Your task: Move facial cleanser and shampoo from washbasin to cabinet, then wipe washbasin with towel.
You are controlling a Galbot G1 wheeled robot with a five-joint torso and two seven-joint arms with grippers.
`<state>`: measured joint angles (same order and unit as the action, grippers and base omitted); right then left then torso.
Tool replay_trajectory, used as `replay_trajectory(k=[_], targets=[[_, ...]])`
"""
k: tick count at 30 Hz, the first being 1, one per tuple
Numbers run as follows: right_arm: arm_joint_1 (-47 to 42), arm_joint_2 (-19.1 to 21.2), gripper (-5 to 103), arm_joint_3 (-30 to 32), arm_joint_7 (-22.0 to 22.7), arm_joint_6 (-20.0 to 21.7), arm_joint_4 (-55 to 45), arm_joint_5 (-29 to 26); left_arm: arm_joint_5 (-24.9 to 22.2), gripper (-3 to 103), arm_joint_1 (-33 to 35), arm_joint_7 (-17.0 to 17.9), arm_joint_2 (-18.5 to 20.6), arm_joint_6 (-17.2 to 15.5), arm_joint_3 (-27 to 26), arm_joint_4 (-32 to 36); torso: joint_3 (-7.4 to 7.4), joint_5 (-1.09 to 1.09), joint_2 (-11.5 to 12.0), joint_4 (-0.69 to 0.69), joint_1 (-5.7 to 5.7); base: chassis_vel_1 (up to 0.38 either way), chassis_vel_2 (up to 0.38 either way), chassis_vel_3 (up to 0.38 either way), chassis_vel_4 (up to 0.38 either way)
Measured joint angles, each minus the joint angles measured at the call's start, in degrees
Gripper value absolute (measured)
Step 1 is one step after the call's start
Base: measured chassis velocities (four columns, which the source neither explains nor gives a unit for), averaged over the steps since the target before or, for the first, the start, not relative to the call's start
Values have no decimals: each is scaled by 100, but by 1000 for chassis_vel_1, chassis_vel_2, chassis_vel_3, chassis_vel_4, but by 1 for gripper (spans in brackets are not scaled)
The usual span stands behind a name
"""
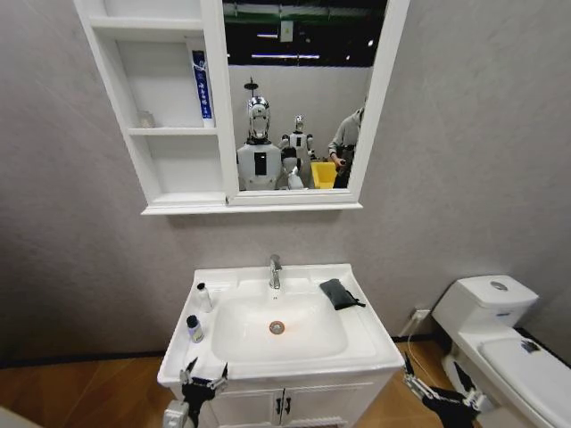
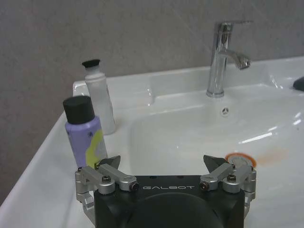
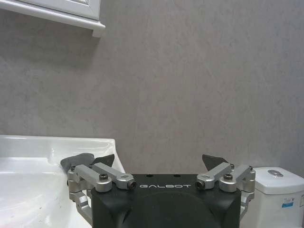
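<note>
Your left gripper (image 2: 161,164) moves with fingers apart at the washbasin's (image 1: 375,343) front left corner, facing the purple bottle (image 2: 85,133) and white bottle (image 2: 99,97) on its left rim. Your right gripper (image 3: 159,164), also spread, hangs beside the front right corner; the towel (image 1: 337,292) lies at the back right.

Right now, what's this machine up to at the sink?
Nothing is held yet. The left end effector hangs open at the front left edge of the washbasin, facing two bottles on its left rim: a purple bottle and a white bottle behind it. The right end effector is open too, low between the washbasin and the toilet. The towel lies on the right rim. The cabinet hangs above.
</note>
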<state>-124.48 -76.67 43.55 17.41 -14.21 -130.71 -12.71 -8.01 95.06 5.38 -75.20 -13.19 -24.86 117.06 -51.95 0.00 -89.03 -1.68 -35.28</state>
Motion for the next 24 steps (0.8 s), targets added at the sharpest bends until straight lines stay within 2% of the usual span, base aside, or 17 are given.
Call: replay_trajectory(k=[6, 14, 17, 24], targets=[[0, 0, 100, 0, 0, 0, 0, 0, -453, 99, -209, 234, 194, -180, -129, 371, 0, 1, 0, 2, 0, 0, 0, 0, 0], [0, 0, 100, 0, 0, 0, 0, 0, -550, 99, 205, 220, 346, -94, -531, 626, 0, 1, 0, 3, 0, 0, 0, 0, 0], [0, 0, 100, 0, 0, 0, 0, 0, -524, 99, 186, 196, 316, -21, -562, 442, 0, 0, 0, 4, 1, 0, 0, 0, 0], [0, 0, 100, 0, 0, 0, 0, 0, -475, 99, -670, 245, 138, 75, -361, -477, 0, -1, 0, 1, 0, 0, 0, 0, 0]])
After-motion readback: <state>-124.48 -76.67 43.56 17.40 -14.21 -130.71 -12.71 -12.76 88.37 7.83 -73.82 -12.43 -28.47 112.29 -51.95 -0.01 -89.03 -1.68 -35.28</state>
